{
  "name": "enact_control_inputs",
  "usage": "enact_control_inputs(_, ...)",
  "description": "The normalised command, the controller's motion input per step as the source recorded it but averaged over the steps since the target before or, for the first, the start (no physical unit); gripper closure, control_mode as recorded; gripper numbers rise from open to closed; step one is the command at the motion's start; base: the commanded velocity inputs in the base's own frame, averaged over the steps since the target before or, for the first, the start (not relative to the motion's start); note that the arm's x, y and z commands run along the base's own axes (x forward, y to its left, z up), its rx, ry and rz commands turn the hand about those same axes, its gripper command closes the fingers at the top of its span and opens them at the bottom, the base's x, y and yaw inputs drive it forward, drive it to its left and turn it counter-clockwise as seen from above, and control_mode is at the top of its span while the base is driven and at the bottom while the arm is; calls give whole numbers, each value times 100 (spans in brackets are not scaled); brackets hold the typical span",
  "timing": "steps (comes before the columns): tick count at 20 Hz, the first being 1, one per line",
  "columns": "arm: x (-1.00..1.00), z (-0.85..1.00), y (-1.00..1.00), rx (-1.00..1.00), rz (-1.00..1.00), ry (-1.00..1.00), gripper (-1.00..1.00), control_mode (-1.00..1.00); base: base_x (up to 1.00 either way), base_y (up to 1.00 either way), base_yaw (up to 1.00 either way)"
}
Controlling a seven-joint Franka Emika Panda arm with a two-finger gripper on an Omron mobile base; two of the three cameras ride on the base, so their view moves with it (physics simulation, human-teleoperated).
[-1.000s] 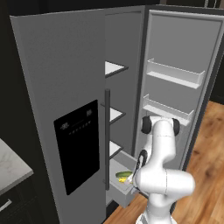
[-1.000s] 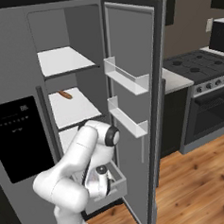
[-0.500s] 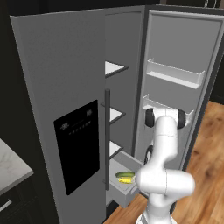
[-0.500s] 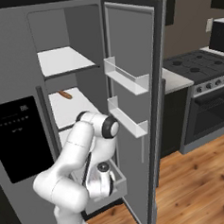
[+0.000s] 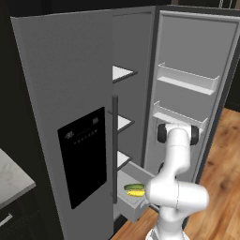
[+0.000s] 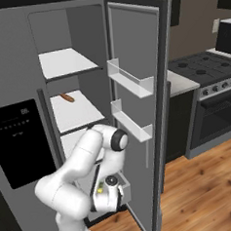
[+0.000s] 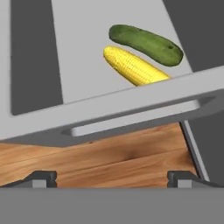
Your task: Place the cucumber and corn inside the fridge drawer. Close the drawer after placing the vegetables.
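I see the smooth dark green cucumber and the bumpy yellow corn lying side by side, almost touching, inside the boxy light grey fridge drawer, which stands pulled out over the wood floor. My end effector hangs spread wide, empty, before the drawer's flat front.

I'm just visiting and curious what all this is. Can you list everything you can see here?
dark green oblong cucumber: one, in the drawer, beside the corn
yellow bumpy corn cob: one, in the drawer
light grey pull-out fridge drawer: one, pulled open, lowest in the fridge
white door bins: two, on the open door
small brown item: one, on a white shelf
black stove: one, right of the fridge
two-finger gripper: one, dark tips, open, in front of the drawer
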Motion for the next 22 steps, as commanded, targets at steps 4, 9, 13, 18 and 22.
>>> enact_control_inputs(4, 17, -51, -23, 1, 0, 0, -100, -100, 0, 0, 0)
enact_control_inputs(9, 38, -62, -17, 7, 5, 0, -100, -100, 0, 0, 0)
enact_control_inputs(13, 46, -62, -5, 12, 12, -4, -100, -100, 0, 0, 0)
enact_control_inputs(18, 40, -44, -21, 16, 14, -4, -100, -100, 0, 0, 0)
enact_control_inputs(22, 51, -36, -11, 17, 14, -9, -100, -100, 0, 0, 0)
